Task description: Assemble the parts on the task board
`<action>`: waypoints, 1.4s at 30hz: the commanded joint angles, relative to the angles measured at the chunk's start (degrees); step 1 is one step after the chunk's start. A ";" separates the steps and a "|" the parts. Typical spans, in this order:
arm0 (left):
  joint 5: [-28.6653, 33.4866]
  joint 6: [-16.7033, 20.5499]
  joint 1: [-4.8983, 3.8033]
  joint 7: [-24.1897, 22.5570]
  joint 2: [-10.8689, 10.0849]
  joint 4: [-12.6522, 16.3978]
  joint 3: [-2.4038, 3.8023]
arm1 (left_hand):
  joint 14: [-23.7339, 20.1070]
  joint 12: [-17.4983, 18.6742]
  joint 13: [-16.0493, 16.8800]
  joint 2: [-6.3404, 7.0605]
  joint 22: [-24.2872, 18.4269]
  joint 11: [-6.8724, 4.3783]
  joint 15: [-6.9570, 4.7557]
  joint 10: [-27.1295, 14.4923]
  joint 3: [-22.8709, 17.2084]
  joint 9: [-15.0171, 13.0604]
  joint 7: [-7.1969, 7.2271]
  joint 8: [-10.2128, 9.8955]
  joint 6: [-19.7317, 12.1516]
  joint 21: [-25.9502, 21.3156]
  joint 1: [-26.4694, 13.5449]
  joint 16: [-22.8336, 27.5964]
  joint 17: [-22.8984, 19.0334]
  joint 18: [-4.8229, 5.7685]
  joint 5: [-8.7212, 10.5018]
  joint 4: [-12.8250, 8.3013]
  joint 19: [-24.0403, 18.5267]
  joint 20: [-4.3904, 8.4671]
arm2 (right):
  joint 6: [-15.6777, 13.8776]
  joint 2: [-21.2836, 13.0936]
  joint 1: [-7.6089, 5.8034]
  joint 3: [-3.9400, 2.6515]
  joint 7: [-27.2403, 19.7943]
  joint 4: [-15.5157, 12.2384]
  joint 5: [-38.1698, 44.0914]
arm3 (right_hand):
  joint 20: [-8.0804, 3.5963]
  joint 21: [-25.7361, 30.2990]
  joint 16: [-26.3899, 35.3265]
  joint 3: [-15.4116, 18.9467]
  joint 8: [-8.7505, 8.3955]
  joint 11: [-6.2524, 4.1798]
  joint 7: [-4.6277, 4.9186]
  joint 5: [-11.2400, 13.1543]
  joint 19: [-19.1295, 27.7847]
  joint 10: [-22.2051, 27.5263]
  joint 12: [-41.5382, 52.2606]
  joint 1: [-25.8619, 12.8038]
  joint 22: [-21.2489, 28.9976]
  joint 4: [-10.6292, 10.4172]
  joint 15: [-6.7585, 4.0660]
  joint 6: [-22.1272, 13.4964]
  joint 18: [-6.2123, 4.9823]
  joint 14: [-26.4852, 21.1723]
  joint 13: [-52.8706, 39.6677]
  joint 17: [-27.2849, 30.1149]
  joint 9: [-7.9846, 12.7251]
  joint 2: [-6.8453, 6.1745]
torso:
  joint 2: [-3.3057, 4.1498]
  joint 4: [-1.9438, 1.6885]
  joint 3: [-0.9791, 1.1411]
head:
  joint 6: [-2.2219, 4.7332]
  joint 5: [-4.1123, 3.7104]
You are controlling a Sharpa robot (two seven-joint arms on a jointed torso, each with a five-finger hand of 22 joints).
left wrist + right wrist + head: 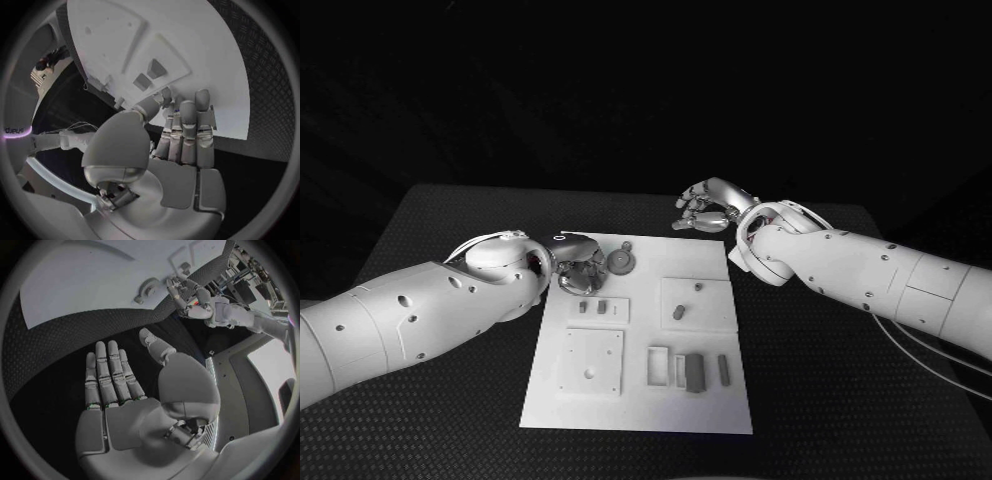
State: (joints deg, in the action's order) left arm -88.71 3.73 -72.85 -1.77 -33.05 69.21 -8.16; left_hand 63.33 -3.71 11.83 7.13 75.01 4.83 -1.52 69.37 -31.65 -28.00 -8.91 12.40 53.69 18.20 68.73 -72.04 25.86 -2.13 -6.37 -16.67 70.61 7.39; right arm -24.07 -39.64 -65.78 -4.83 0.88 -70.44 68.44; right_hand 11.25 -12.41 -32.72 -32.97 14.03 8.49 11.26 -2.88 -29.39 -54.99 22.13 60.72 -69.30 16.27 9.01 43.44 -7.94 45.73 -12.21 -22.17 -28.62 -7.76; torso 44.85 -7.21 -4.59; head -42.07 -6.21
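Note:
The white task board (639, 410) lies in the middle of the black table. On it are a round part with a tab (623, 260) near the far edge, two small grey blocks (593, 307), two short pegs (685, 300) on a raised tile, and upright bars (692, 371) near the front. My left hand (577, 263) hovers at the board's far left corner, fingers curled in towards the thumb, holding nothing; the two blocks (150, 75) lie just past its fingertips. My right hand (708, 205) hangs beyond the far right corner, palm flat, fingers spread (109, 375), empty.
A raised square plate (593, 362) with a small hole sits at the board's front left. Black textured table mat (848, 400) surrounds the board on all sides. In the right wrist view the round part (149, 287) and my left hand (187, 297) lie across the board (81, 285).

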 commanded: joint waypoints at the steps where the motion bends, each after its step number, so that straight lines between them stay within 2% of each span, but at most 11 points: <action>1: 1.63 2.39 -0.05 -0.71 0.02 0.03 0.06 | -0.44 0.14 -0.39 1.11 0.87 0.54 0.38 -1.63 1.00 0.46 0.29 -0.95 -2.07 -0.32 -0.12 0.27 -0.20 -2.73 0.14 -0.02 -0.34 -0.32 | 0.37 -0.01 0.02 -0.03 -0.60 -0.02 0.13 | 0.04 0.29 0.35 0.28 0.25 0.02 1.46 0.06 -0.05 -0.32 -0.38 0.10 -0.11 -0.02 0.28 -0.41 0.52 0.16 0.07 -0.07 0.09 0.20 | -0.01 -0.01 -0.04 | -0.02 -0.08; 6: 1.78 2.49 -0.05 -0.39 0.01 -0.01 0.06 | -0.68 0.02 -0.85 1.54 0.81 1.18 1.00 -3.69 1.86 0.81 0.04 -1.71 -4.10 -0.69 -0.23 0.26 -0.37 -3.25 0.19 0.04 -0.45 -0.97 | 0.46 0.01 0.02 -0.03 -0.63 -0.02 0.13 | 0.05 0.34 0.42 0.32 0.26 0.03 1.47 0.06 -0.03 -0.33 -0.40 0.04 -0.15 -0.06 0.30 -0.42 0.54 0.14 0.13 -0.10 0.11 0.16 | 0.00 0.01 -0.02 | -0.05 -0.09; 16: 1.78 3.29 -0.04 -0.17 -0.52 0.07 0.10 | -0.83 -0.51 -0.99 1.55 0.81 1.34 1.17 -4.21 2.43 0.81 -0.08 -1.73 -4.78 -0.92 -0.08 0.17 -0.47 -3.59 0.21 -0.01 -0.44 -1.23 | 0.65 -0.10 0.02 -0.03 -0.66 -0.03 0.13 | 0.05 0.40 0.50 0.31 0.27 0.03 1.47 0.05 -0.01 -0.35 -0.42 0.09 -0.20 -0.05 0.31 -0.43 0.54 0.13 0.19 -0.14 0.13 0.17 | -0.04 -0.03 -0.02 | -0.04 -0.16; 20: 2.73 3.39 -0.05 -0.31 -1.65 0.16 0.17 | -0.88 -0.76 -1.04 1.50 0.81 1.39 1.22 -4.37 2.39 0.67 -0.08 -1.39 -4.48 -1.05 0.36 0.14 -0.54 -3.69 0.17 0.00 -0.44 -1.33 | 3.28 -0.21 0.02 -0.02 -1.10 0.19 0.66 | 0.01 0.51 0.62 0.17 0.43 -0.02 1.33 0.05 0.00 -0.39 -0.47 0.61 -0.33 0.15 0.30 -0.23 0.53 0.20 0.35 -0.28 0.13 0.20 | -0.01 0.03 -0.01 | 0.06 -0.17; 24: 4.77 3.01 -0.09 -0.45 -3.50 0.36 0.22 | -1.01 -0.98 -1.11 1.74 0.83 1.47 1.31 -4.63 2.68 0.47 -0.30 -0.88 -3.91 -1.20 0.20 0.16 -0.63 -3.70 0.23 0.05 -0.50 -1.44 | 6.97 -0.56 0.03 -0.02 -1.93 0.18 1.69 | 0.05 0.86 0.81 0.16 1.52 -0.61 0.36 0.05 0.20 -1.91 -0.08 1.49 -0.63 0.24 0.28 1.57 0.62 0.45 0.46 -0.61 -0.19 0.14 | 0.02 0.09 0.07 | 0.29 -0.46; 29: 7.98 3.45 -0.12 -0.34 -5.58 0.66 0.33 | -1.23 -1.07 -1.20 2.00 0.83 1.58 1.41 -5.00 2.99 0.38 -0.40 -0.60 -3.68 -1.37 0.09 0.22 -0.73 -3.73 0.21 0.01 -0.65 -1.53 | 8.06 -2.12 0.03 0.00 -1.76 -0.25 4.34 | -0.12 0.75 0.19 0.11 2.31 -1.10 -0.35 0.04 -1.44 -3.59 -0.64 1.95 -0.91 0.22 -0.63 3.02 0.04 2.51 1.04 -1.46 -0.29 0.48 | -0.02 0.00 0.06 | 0.33 -0.85; 32: 14.40 4.65 -0.17 -0.91 -7.26 1.14 0.61 | -1.32 -1.29 -1.21 1.86 0.84 1.59 1.43 -5.02 3.07 0.26 -0.68 -0.26 -3.26 -1.46 0.10 0.22 -0.79 -3.76 0.19 0.05 -0.68 -1.58 | 8.78 -3.79 0.03 0.03 -0.99 -0.34 7.12 | -0.24 0.64 -0.16 0.06 2.70 -1.48 -0.70 0.07 -3.10 -4.81 -0.95 1.90 -0.84 0.20 -1.30 3.81 -0.54 3.94 1.37 -1.97 -0.32 0.44 | -0.10 -0.12 0.04 | 0.19 -1.04; 35: 23.00 8.49 -0.18 -3.20 -8.45 1.21 0.93 | -1.05 -2.27 -0.93 1.12 0.89 1.24 1.12 -3.86 3.11 -0.07 -1.25 0.63 -1.94 -1.43 -0.24 0.01 -0.81 -3.81 0.08 0.19 -0.36 -1.51 | 10.02 -5.07 0.03 0.06 -1.02 -0.53 8.91 | -0.31 0.55 -0.62 -0.07 3.13 -1.85 -0.73 0.02 -4.45 -6.13 -1.01 1.86 -0.79 0.09 -1.84 4.69 -0.99 5.41 1.52 -2.46 -0.39 0.48 | -0.15 -0.18 -0.06 | 0.20 -1.58; 37: 29.58 10.80 -0.18 -4.65 -9.19 1.18 1.07 | -1.15 -3.19 -0.61 1.14 0.87 0.81 0.72 -2.73 3.46 -0.33 -0.86 1.28 -1.01 -1.58 -1.05 0.16 -0.97 -3.69 0.21 0.23 -0.45 -1.43 | 11.87 -5.98 0.03 0.18 -0.86 -1.05 9.86 | -0.39 0.43 -0.85 -0.13 3.26 -2.13 -0.78 0.03 -5.87 -7.01 -1.27 1.76 -0.72 0.11 -2.41 5.06 -1.46 6.52 1.75 -2.86 -0.35 0.43 | -0.24 -0.25 -0.06 | 0.30 -1.66; 40: 41.93 12.98 -0.23 -6.47 -10.33 1.07 1.14 | -3.99 -3.58 -0.58 0.96 -0.14 1.06 1.02 -2.94 3.40 -0.37 -0.75 1.46 -1.06 -3.87 -2.25 3.09 -2.43 -2.86 0.48 0.20 -3.56 -1.99 | 13.51 -7.32 0.02 1.27 -0.71 -2.76 12.32 | -0.37 0.66 -0.79 -0.10 3.26 -2.26 -0.82 0.05 -6.52 -7.60 -1.58 1.52 -0.55 0.07 -2.61 5.18 -1.68 7.01 1.97 -3.11 -0.26 0.34 | -0.20 -0.14 -0.02 | 0.45 -1.51; 42: 47.61 13.22 -0.24 -7.26 -10.97 1.12 1.14 | -6.61 -3.76 -0.64 0.94 -1.75 1.45 1.63 -3.41 3.02 -0.37 -0.84 1.50 -1.35 -6.67 -3.13 6.88 -4.25 -1.94 0.57 0.19 -6.80 -2.74 | 13.56 -7.69 0.03 1.42 -0.57 -3.79 13.45 | -0.35 0.82 -0.71 -0.12 3.24 -2.27 -0.83 0.04 -6.76 -7.79 -1.80 1.52 -0.46 0.09 -2.67 5.22 -1.77 7.17 2.11 -3.24 -0.21 0.19 | -0.22 0.01 -0.01 | 0.56 -1.49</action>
State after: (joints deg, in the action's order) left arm -58.15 12.84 -73.01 -5.15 -43.87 70.19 -7.07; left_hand 57.35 -7.32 11.21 8.04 73.54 5.94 0.06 65.99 -28.35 -28.31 -9.82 13.60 52.53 12.12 65.88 -65.93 21.95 -3.10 -5.96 -16.48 64.55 4.72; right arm -13.96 -47.34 -65.73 -3.35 0.16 -73.52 77.12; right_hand 10.95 -11.87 -33.39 -32.98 17.15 6.21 10.45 -2.88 -35.87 -62.40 20.57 62.24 -69.80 16.27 6.29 48.16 -8.89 52.59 -10.15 -25.37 -28.91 -7.32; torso 44.66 -7.34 -4.59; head -41.64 -7.77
